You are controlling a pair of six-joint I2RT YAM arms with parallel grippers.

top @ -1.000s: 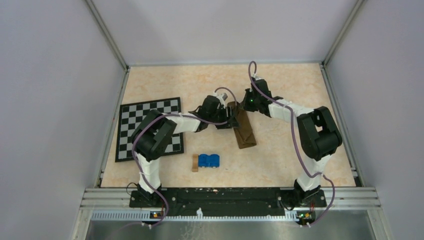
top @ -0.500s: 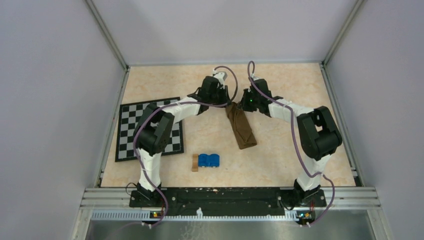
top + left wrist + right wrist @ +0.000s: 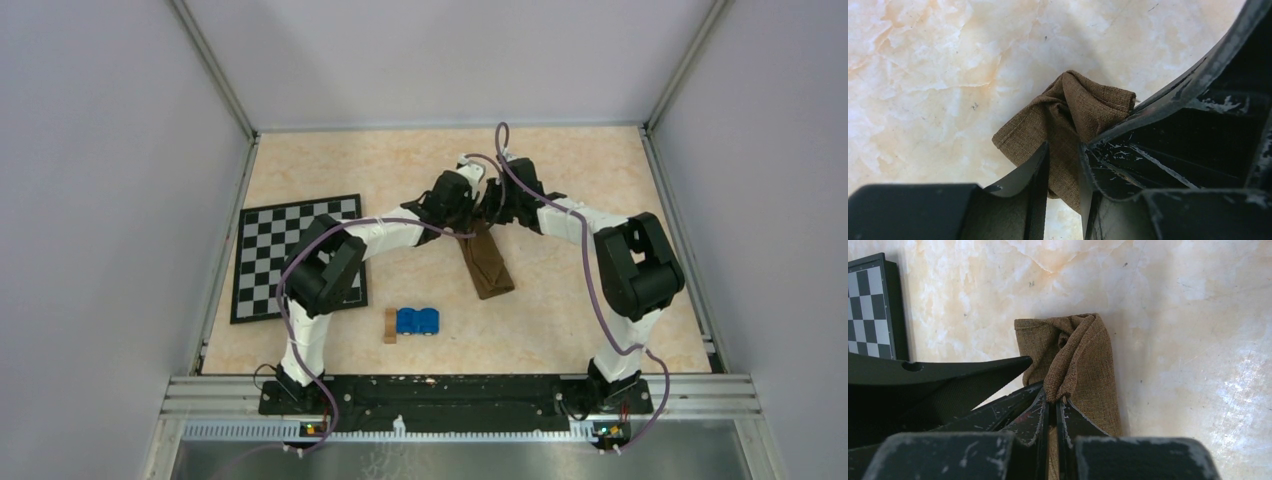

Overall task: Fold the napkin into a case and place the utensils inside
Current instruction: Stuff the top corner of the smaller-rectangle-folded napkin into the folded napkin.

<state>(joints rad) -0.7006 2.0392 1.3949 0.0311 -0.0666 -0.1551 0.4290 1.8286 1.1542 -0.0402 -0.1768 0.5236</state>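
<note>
The napkin lies folded as a long narrow dark brown strip, the case, mid-table. Both grippers meet at its far end. My right gripper is shut on a pinched ridge of the cloth, its jaws nearly touching. My left gripper stands against it from the left. Its fingers are closed to a narrow gap with the cloth below them. No utensils show in any view.
A black-and-white chessboard mat lies at the left and shows in the right wrist view. A blue object with a small tan wooden block beside it lies near the front, left of the strip's near end.
My left gripper left the strip's left edge, swung back toward the far side, then came to the far end beside my right gripper. The right gripper has stayed put.
</note>
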